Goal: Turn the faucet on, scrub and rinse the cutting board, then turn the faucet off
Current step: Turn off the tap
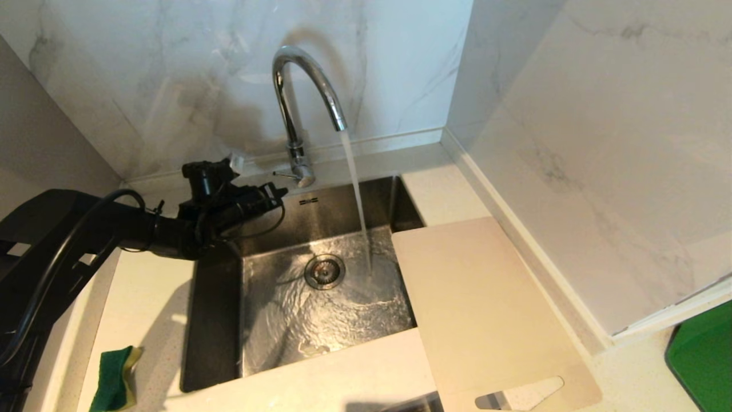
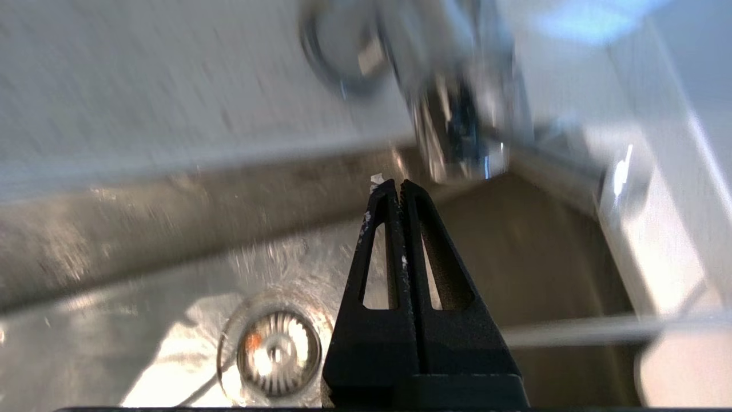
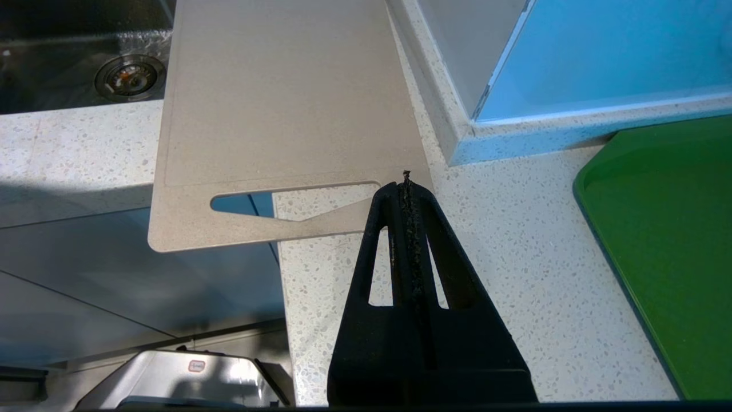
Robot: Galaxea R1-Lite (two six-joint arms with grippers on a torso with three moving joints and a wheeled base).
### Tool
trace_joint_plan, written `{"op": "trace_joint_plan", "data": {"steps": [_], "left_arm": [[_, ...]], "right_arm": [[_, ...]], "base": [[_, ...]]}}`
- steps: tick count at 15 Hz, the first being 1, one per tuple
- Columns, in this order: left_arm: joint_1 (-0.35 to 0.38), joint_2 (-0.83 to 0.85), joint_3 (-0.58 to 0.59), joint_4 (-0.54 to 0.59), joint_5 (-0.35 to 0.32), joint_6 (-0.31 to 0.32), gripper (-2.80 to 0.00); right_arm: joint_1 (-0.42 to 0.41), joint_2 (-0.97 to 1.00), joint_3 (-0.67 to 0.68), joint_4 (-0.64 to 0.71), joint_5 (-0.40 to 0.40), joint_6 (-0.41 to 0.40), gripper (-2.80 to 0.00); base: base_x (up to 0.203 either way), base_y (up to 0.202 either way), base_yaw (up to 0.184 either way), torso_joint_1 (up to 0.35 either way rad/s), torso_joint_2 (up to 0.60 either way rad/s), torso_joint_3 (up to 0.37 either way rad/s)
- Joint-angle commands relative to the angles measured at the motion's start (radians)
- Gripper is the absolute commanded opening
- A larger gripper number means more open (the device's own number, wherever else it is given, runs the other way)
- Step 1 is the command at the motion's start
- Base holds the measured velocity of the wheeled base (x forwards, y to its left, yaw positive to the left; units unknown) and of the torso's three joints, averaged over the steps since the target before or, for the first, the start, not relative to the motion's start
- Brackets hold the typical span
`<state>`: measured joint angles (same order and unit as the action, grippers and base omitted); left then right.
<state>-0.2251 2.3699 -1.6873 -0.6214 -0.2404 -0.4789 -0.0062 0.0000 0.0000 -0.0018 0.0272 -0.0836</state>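
Here the speckled white countertop [image 1: 148, 297] wraps around a steel sink [image 1: 217, 320], and water lies rippling across the sink floor around the drain [image 1: 324, 271]. The cutting board [image 1: 486, 309] lies flat at the sink's right side, its far end over the basin edge and its handle hole hanging past the front of the counter. The faucet [image 1: 297, 103] stands behind the sink with a stream pouring from its spout into the basin. The left gripper [image 2: 397, 184] hangs over the back left of the sink, near the faucet's base, fingers pressed together and empty. The right gripper [image 3: 407, 182] hovers above the counter just beside the board's handle end, fingers together too. A green tray [image 1: 706, 360] sits far right, and a green sponge [image 1: 114, 377] lies left of the sink.
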Motion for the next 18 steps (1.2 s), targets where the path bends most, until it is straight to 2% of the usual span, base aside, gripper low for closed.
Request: {"op": "trace_joint_plan", "data": {"steps": [1,7,10,12,18], "left_arm": [[-0.003,-0.031,0.069,-0.009,-0.052,0.039,-2.80],[-0.060,-0.116,0.139,-0.011,-0.063,0.039,-2.80],[-0.071,-0.155,0.145,-0.011,-0.063,-0.010,-2.80],[-0.075,-0.181,0.147,-0.011,-0.065,-0.019,-2.80],[-0.077,-0.097,0.048,-0.008,-0.071,-0.033,-2.80]], "right_arm": [[0.000,-0.002,0.000,-0.001,0.000,-0.001,-2.80],[0.000,-0.002,0.000,-0.001,0.000,-0.001,-2.80],[0.000,-0.002,0.000,-0.001,0.000,-0.001,-2.80],[0.000,-0.002,0.000,0.000,0.000,-0.001,-2.80],[0.000,-0.002,0.001,-0.001,0.000,-0.001,-2.80]], "base": [[0.000,0.000,0.000,0.000,0.00,0.000],[0.000,0.000,0.000,0.000,0.00,0.000],[0.000,0.000,0.000,0.000,0.00,0.000],[0.000,0.000,0.000,0.000,0.00,0.000],[0.000,0.000,0.000,0.000,0.00,0.000]]}}
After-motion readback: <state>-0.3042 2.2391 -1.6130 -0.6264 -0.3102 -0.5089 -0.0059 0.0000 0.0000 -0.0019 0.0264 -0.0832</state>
